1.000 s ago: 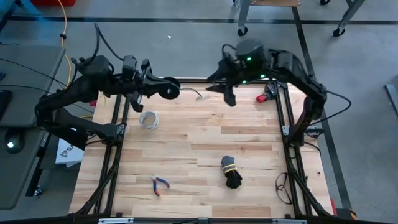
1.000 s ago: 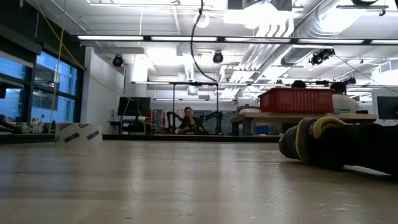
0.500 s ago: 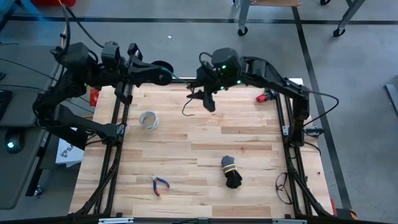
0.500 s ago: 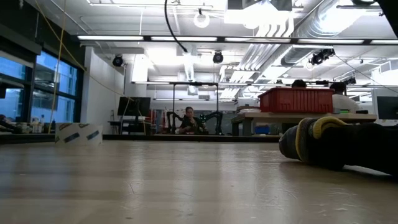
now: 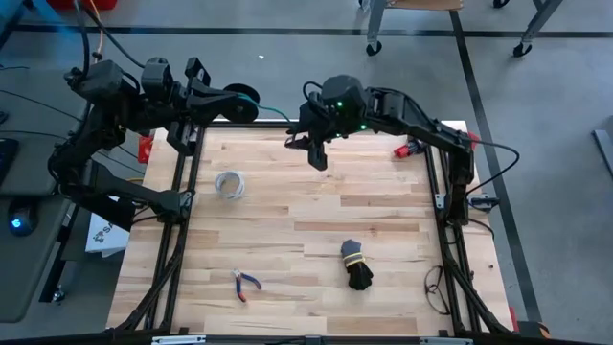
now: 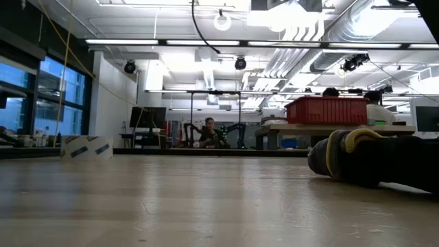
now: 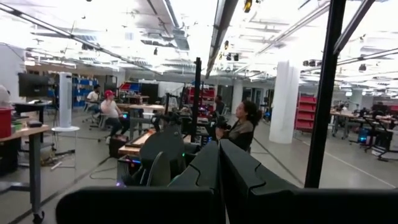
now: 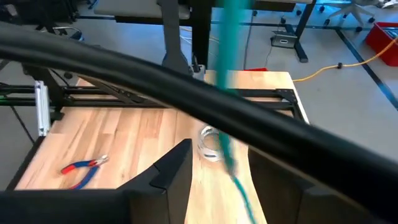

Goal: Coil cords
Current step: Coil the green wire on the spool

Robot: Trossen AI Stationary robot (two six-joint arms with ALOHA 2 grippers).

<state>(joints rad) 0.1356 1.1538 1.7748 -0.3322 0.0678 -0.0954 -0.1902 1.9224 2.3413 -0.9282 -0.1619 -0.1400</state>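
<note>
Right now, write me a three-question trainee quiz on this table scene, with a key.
1. True or false: the bundle of black and grey work gloves with yellow bands is held in a gripper.
2. Which tool lies near the table's front-left part?
A. the pliers
B. a hammer
C. a tape measure
3. Fill in: the green cord runs between the open fingers of the ____ gripper.

Key
1. False: it lies alone on the wooden table.
2. A.
3. Right. The left gripper is shut beyond the table's far-left corner, with the dark coil at its tip; the pale ring lies untouched.
</note>
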